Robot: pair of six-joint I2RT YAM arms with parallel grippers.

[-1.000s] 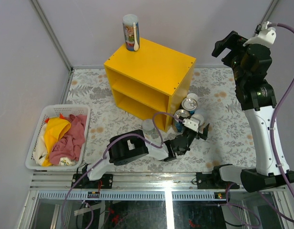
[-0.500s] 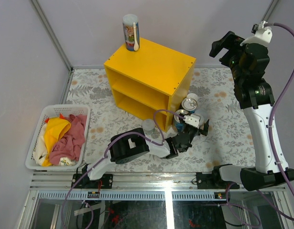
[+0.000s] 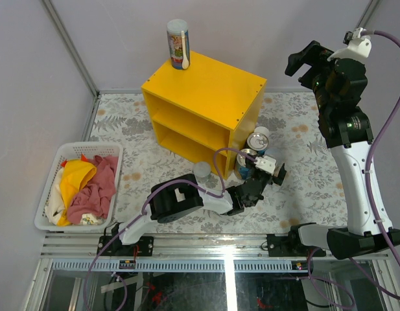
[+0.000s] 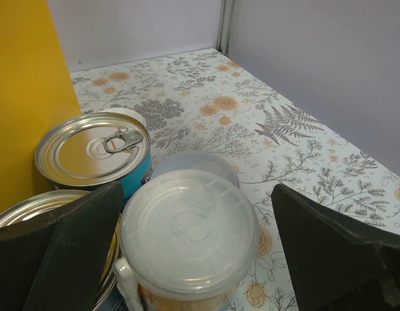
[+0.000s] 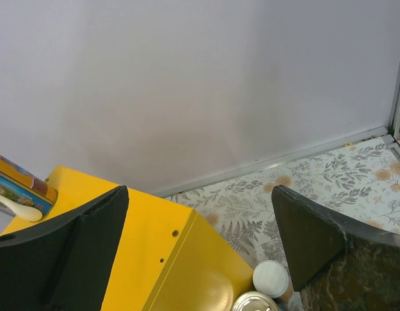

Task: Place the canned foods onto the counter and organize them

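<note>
Floral-patterned table cover (image 3: 297, 188) inside pale grey walls, listed from the left:

- White laundry basket (image 3: 49, 206), near left edge of the table, holding a yellow and pink heap of clothes (image 3: 89, 188)
- Yellow counter (image 3: 206, 87), centre rear, two open compartments facing the near left
- Tall picture-labelled can (image 3: 177, 44), upright on the counter's top at its far left corner; the only can on the counter
- Pale-lidded can (image 3: 201, 170), upright on the table just in front of the counter, apart from the other cans
- Cluster of cans on the table against the counter's right side: two blue-labelled pull-tab cans (image 3: 259, 138) (image 3: 246, 155); in the left wrist view one pull-tab can (image 4: 93, 149), a second steel rim at the lower left, a white lid behind them, and a clear-lidded can (image 4: 188, 230) nearest the camera
- Left gripper (image 3: 264, 172), low over this cluster, jaws spread wide, fingers (image 4: 63, 259) on either side of the clear-lidded can with a gap showing on each side; nothing gripped
- Right gripper (image 3: 305, 57), raised high at the right rear, well apart from every can, jaws spread wide, holding nothing; its own view looks down on the counter top (image 5: 141, 246) and a white-lidded can (image 5: 272, 277)
</note>
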